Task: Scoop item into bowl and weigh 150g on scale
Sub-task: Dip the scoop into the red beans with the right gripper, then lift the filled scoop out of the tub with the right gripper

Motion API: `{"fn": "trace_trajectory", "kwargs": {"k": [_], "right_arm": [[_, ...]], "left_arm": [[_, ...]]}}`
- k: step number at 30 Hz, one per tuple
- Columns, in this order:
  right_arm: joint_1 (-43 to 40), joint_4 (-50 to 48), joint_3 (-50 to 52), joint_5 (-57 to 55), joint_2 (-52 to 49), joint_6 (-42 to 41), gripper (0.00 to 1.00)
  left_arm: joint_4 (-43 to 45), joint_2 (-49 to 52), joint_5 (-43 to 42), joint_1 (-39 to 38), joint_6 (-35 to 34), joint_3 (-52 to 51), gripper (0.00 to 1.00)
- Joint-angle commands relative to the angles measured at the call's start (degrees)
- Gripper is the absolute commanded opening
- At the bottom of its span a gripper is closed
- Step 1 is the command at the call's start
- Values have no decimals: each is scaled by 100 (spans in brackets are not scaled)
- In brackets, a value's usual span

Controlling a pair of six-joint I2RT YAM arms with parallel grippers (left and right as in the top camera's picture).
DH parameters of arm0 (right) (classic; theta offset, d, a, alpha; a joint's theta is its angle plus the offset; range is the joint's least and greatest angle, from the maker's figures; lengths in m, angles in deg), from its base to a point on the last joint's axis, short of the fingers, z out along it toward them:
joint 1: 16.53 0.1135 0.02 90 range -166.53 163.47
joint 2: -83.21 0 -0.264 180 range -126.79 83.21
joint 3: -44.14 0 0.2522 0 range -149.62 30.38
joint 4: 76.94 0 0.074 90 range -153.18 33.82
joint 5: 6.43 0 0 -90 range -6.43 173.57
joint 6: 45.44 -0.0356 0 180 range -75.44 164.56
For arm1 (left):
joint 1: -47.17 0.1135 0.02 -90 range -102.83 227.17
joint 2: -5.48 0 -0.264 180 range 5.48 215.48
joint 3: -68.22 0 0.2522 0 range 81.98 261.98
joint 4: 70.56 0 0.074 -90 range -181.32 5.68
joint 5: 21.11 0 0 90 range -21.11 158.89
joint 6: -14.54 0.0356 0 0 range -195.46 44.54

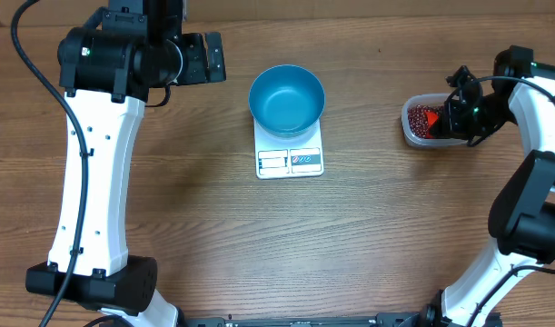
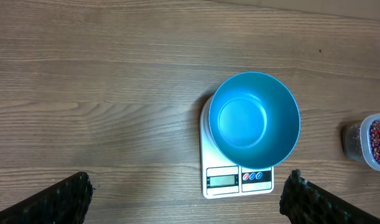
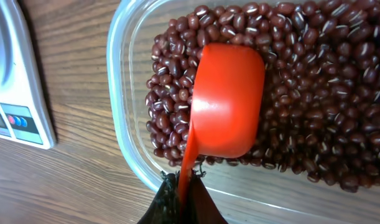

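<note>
The blue bowl [image 1: 287, 98] stands empty on the white scale [image 1: 290, 161], seen from above in the left wrist view as bowl [image 2: 254, 121] on scale [image 2: 237, 180]. Dark red-brown beans [image 3: 314, 93] fill a clear plastic container [image 3: 124, 106] at the right [image 1: 421, 121]. My right gripper [image 3: 185, 185] is shut on the handle of an orange scoop [image 3: 228, 102], whose cup lies upside down on the beans. My left gripper [image 2: 186, 199] hangs open high above the table, left of the bowl, with nothing between its fingers [image 2: 59, 199].
Bare wood table surrounds the scale. The left arm [image 1: 95, 163] runs down the left side and the right arm [image 1: 531, 200] down the right edge. A corner of the scale [image 3: 18, 106] shows left of the container.
</note>
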Motion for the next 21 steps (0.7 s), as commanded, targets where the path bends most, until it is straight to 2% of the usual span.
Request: {"fn": "trace_trajectory", "kwargs": {"k": [1,12,21], "right_arm": [[-63,-17,96,481,-192,-208,4],[-566,116,96,1670,-192,-118,4],[-914,144,96,2133,-192,-116,4]], "left_arm": [[4,-79,-59,0,68,42,99],[4,-79,-59,0,68,42,100],[4,-79,-59,0,68,42,100]]}}
